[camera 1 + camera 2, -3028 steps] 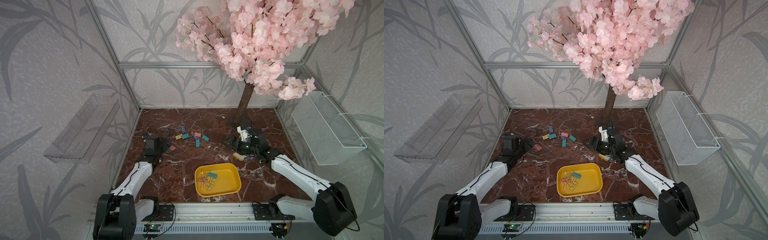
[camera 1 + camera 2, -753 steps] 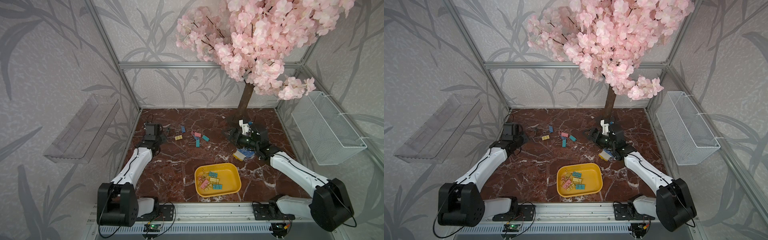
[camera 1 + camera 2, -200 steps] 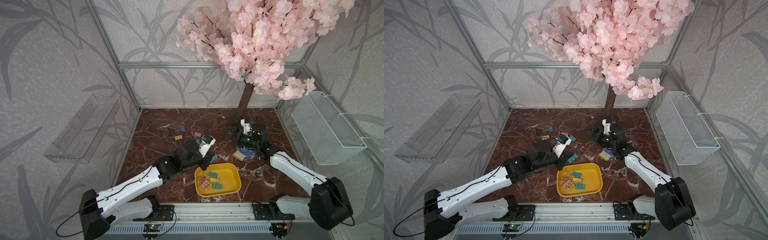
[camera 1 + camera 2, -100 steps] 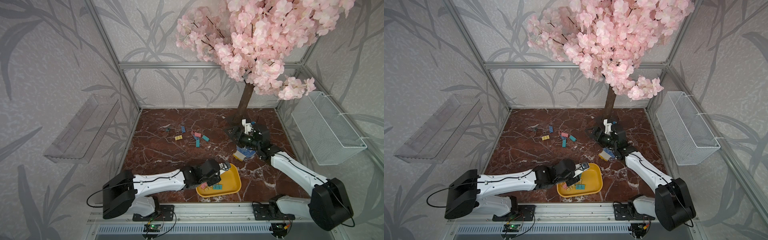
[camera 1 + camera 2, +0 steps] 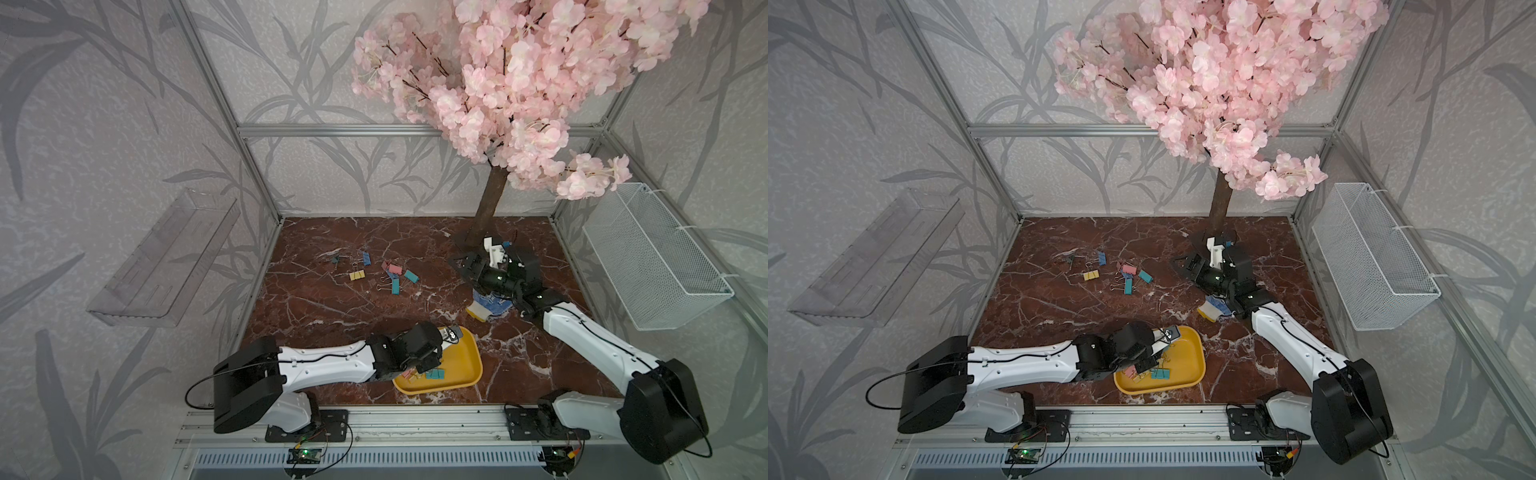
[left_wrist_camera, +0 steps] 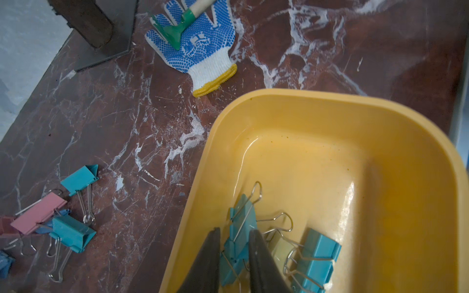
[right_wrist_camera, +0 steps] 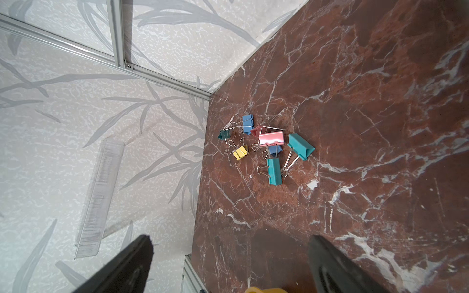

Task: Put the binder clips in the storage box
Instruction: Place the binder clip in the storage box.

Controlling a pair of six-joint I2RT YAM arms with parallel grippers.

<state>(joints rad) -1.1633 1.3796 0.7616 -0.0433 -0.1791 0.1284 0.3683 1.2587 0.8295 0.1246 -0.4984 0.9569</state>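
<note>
The yellow storage box (image 5: 469,374) (image 5: 1196,365) (image 6: 304,96) sits near the table's front edge. Several binder clips (image 5: 432,374) (image 5: 1156,374) (image 6: 317,256) lie in it. My left gripper (image 5: 446,336) (image 5: 1169,332) (image 6: 234,230) hangs over the box's left part. Its jaws stand a narrow gap apart, and a teal clip (image 6: 241,228) shows in that gap, over the box floor. Several more clips (image 5: 386,270) (image 5: 1125,274) (image 7: 269,144) (image 6: 73,223) lie loose on the table further back. My right gripper (image 5: 490,253) (image 7: 229,238) is wide open and empty near the tree's foot.
A blue-dotted white glove (image 5: 490,301) (image 5: 1219,303) (image 6: 198,45) lies right of the box under the right arm, with a green-headed tool (image 6: 175,30) on it. The tree trunk (image 5: 490,199) stands at the back right. A wire basket (image 5: 648,257) and a clear shelf (image 5: 166,257) hang on the side walls.
My left arm has swung from the loose clips down to the storage box with a teal clip, and its jaws have drawn closer together. The right arm has shifted only a little.
</note>
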